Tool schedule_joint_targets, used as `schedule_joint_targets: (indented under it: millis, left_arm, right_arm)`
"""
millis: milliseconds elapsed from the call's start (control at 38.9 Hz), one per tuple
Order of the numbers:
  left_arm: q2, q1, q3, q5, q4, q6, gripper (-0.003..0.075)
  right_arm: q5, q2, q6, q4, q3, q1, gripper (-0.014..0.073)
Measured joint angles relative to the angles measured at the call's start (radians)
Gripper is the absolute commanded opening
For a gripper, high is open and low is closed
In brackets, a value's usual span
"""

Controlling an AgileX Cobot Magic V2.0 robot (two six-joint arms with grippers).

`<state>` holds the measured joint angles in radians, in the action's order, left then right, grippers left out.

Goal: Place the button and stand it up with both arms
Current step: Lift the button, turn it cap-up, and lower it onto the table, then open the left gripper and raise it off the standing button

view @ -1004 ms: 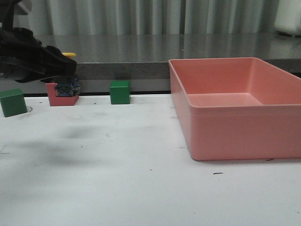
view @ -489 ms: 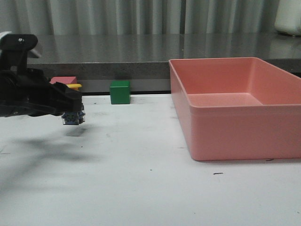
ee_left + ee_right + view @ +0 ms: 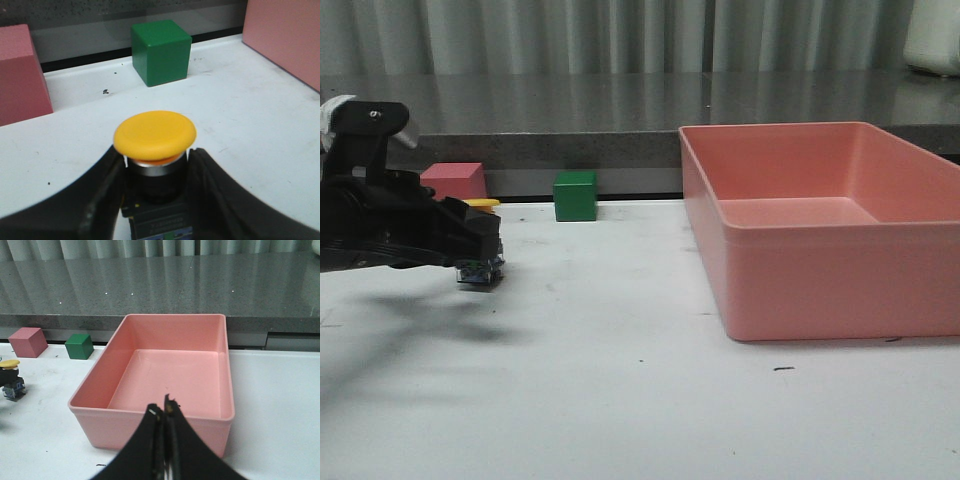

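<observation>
Two black fingers of the left gripper [image 3: 155, 200] clamp the yellow-capped push-button switch [image 3: 155, 150] upright by its black neck. Green cube [image 3: 161, 51] sits beyond it, and the right gripper [image 3: 164, 412] is pinched closed on nothing.

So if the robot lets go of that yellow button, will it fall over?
Maybe. The button has a wide cap on a thinner neck, so it looks top-heavy. Its boxy base should help if it lands flat. The left gripper squeezes it without denting it, so it is probably hard.

Smooth matt yellow plastic cap on the button [image 3: 154, 135]; glossy speckled stone-like counter [image 3: 620, 105] behind.
</observation>
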<state>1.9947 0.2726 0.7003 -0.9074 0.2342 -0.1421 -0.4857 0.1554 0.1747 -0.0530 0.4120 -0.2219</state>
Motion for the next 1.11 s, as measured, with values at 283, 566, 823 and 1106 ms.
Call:
schedule_joint_targets:
  millis: [283,566,823,1106]
  left_arm:
    - [0.006,0.000,0.000,-0.040,0.028,0.002,0.0496]
    - [-0.105,0.000,0.000,0.095,0.035,0.002,0.0529]
    - [-0.399,0.002,-0.004,0.334,0.038,-0.013,0.0502]
    - [-0.688,0.002,-0.006,0.657,0.038,-0.126,0.0201]
  right_arm:
    - [0.000,0.000,0.000,0.000,0.000,0.000,-0.0069]
    - [0.000,0.000,0.000,0.000,0.000,0.000,-0.0069]
    - [0.000,0.000,0.000,0.000,0.000,0.000,-0.0069]
    - [0.000,0.000,0.000,0.000,0.000,0.000,-0.0069]
